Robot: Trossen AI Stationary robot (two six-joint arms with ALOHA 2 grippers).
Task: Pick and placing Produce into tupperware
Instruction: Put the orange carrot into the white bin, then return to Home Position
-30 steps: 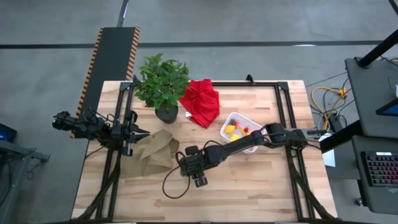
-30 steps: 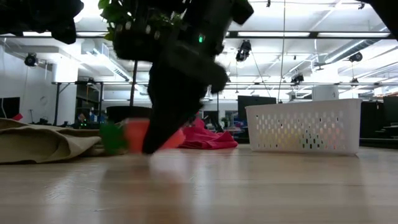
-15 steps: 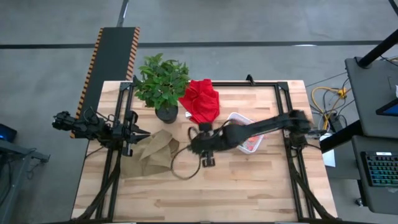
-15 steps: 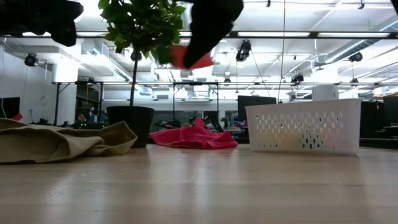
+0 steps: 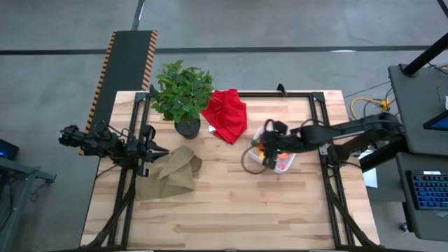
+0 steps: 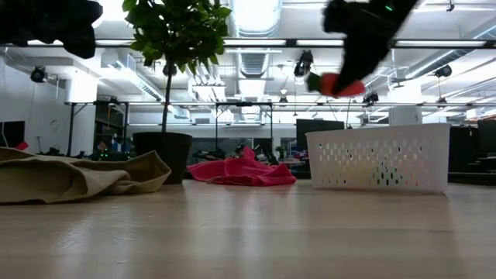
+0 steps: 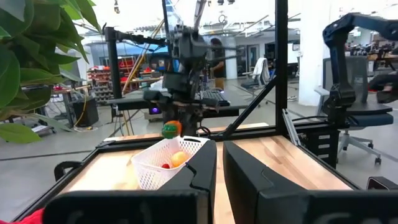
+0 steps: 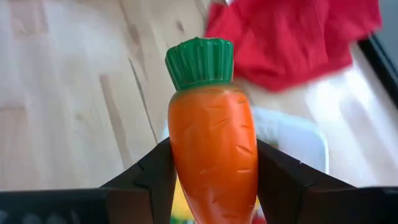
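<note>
Since a moment ago your right tool (image 5: 267,148) has carried the carrot (image 8: 213,163), clamped lengthwise, across the surface to just above the tupperware (image 5: 283,162); lower straight down

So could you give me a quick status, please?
Right gripper shut on carrot, above tupperware. Left gripper waits by tan cloth. Nothing in the way.

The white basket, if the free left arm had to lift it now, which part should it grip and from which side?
Probably the rim of the white basket: its walls are thin, upright and perforated, so fingers can close over one wall from above. The wall away from the right gripper seems safest, since that gripper holds the toy carrot above the basket. The left gripper waits by the tan cloth.
</note>
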